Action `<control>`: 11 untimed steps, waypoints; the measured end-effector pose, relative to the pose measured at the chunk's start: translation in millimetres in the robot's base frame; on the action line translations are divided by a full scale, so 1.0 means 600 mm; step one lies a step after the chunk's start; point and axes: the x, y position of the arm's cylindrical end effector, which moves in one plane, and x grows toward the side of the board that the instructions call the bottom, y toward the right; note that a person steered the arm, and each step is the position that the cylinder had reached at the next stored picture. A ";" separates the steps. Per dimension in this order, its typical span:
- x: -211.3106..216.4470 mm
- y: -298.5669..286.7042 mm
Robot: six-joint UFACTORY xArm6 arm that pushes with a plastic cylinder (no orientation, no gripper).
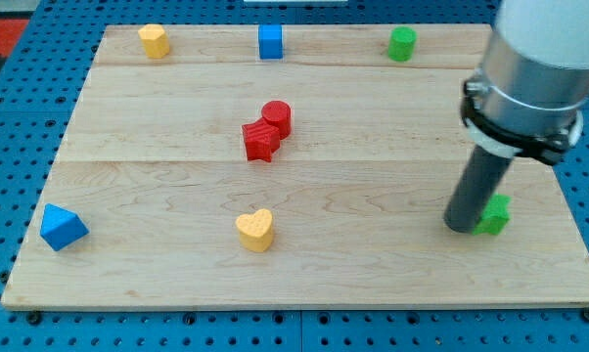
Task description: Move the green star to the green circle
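Eight blocks lie on the wooden board [158,186], which rests on a blue pegboard surface [11,117]. Along the view's top edge sit a yellow block [154,40] whose shape is hard to make out, a blue cube [270,42] and the green circle [402,44]. Near the middle, a red cylinder [277,117] and a red star [261,141] touch each other, the star at the lower left of the pair. A yellow heart [255,230] lies below them, and a blue triangle [62,227] sits near the view's bottom-left corner.

The green star [494,215] is at the view's lower right, well apart from the green circle above it. Most of its left part is hidden behind the rod, so only its right side shows and its points are hard to read. My tip [465,227] rests on the board just at the star's left side, apparently touching it, though the contact itself is covered. There is no hand to open or close here, only the plain rod. The arm's grey body [539,59] is cut off by the view's top and right edge.
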 end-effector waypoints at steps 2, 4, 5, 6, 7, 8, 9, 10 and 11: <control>0.014 0.080; -0.159 -0.115; -0.159 -0.095; -0.139 -0.052; -0.179 -0.033; -0.274 -0.009; -0.233 0.029; -0.241 0.076; -0.337 0.068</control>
